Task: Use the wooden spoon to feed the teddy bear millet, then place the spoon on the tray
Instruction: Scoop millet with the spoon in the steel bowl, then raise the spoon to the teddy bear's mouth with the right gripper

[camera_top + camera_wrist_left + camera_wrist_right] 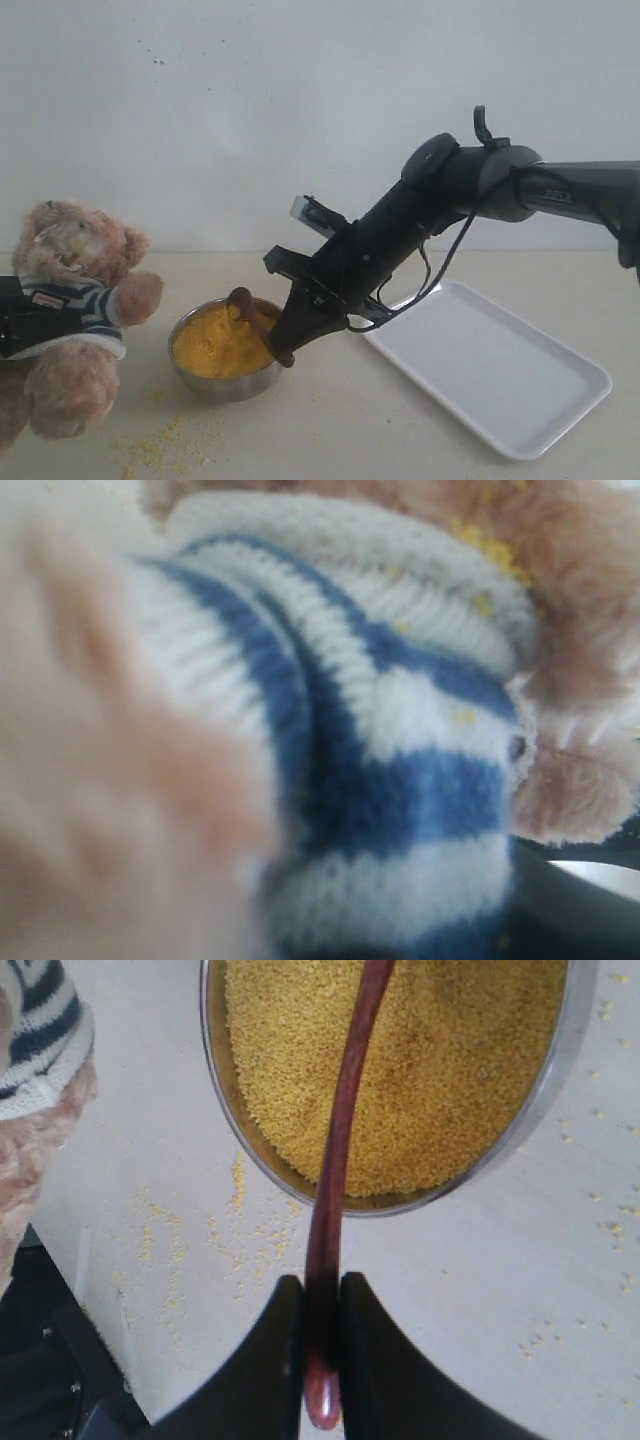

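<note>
Pincer on the right (322, 1360) clamps wooden spoon (345, 1110) over millet (450, 1060) (left pincer (40, 318) unclear).

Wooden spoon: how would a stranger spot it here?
Start at the teddy bear at the exterior view's left; beside it stands a steel bowl of yellow millet. The wooden spoon slants over that bowl, its handle pinched in the black right claw. It is the only dark reddish-brown, thin thing there.
</note>
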Controlling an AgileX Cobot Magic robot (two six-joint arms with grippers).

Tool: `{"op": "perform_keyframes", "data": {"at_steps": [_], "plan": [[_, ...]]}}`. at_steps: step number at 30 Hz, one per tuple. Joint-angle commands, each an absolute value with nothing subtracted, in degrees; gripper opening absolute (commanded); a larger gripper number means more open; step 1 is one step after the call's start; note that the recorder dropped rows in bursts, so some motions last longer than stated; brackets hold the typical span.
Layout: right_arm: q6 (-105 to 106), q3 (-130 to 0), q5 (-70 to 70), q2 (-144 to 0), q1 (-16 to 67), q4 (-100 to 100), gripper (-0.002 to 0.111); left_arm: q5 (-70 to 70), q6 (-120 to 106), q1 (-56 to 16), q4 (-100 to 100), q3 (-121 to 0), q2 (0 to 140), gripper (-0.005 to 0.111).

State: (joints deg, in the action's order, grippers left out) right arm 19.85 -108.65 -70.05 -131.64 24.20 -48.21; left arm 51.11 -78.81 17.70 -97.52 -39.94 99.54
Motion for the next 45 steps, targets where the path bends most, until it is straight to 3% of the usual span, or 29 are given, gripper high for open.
{"op": "perform_keyframes", "data": {"at_steps": [1,14,35,45], "plan": [[18.9,-108.6,-70.0,-129.5,23.9,-48.1,0.0,52.0,-79.6,17.7,-98.6,-40.3,99.1,0.004],[26.1,-96.3,-70.0,-124.7,23.9,-52.2,0.0,52.0,-79.6,17.7,-98.3,-40.3,99.1,0.004],[29.5,-96.0,-70.0,-124.4,19.2,-61.4,0.0,52.2,-76.7,17.7,-95.7,-39.6,99.1,0.004],[30.1,-96.0,-70.0,-123.9,19.2,-62.6,0.0,52.3,-65.5,17.7,-82.1,-38.7,99.2,0.004]]}}
